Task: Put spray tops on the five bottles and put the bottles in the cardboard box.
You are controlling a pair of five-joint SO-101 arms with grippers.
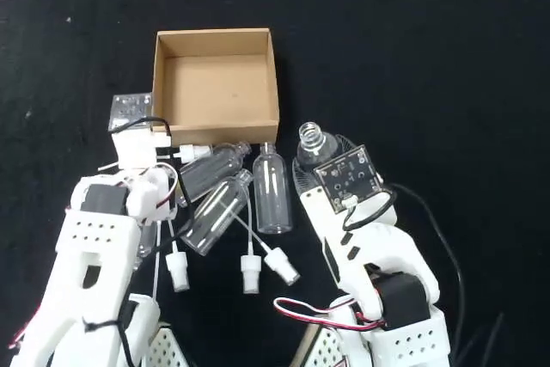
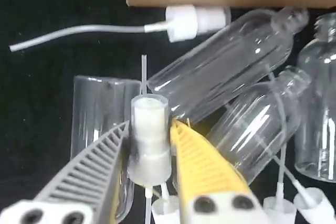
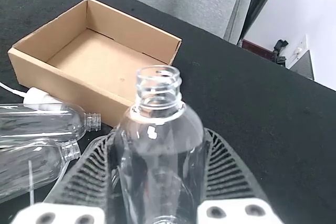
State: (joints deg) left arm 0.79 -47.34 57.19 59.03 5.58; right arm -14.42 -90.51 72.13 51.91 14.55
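Observation:
My left gripper (image 2: 150, 128) is shut on a white spray top (image 2: 149, 153), which stands upright between the grey and yellow fingers (image 2: 202, 169). It hangs above a clear bottle (image 2: 97, 111) lying on the table. My right gripper (image 3: 157, 136) is shut on an upright, uncapped clear bottle (image 3: 157, 145) (image 1: 313, 141), just right of the cardboard box (image 1: 215, 83). Three uncapped bottles (image 1: 210, 169) (image 1: 215, 212) (image 1: 273, 188) lie in front of the box. Another spray top (image 2: 197, 19) (image 1: 193, 154) lies against the box's front wall.
Three loose spray tops (image 1: 178, 268) (image 1: 250, 274) (image 1: 282, 264) lie near the table's front, their thin tubes running among the bottles. The box (image 3: 100, 51) holds nothing. The black table (image 1: 447, 83) stretches off to the right and behind the box.

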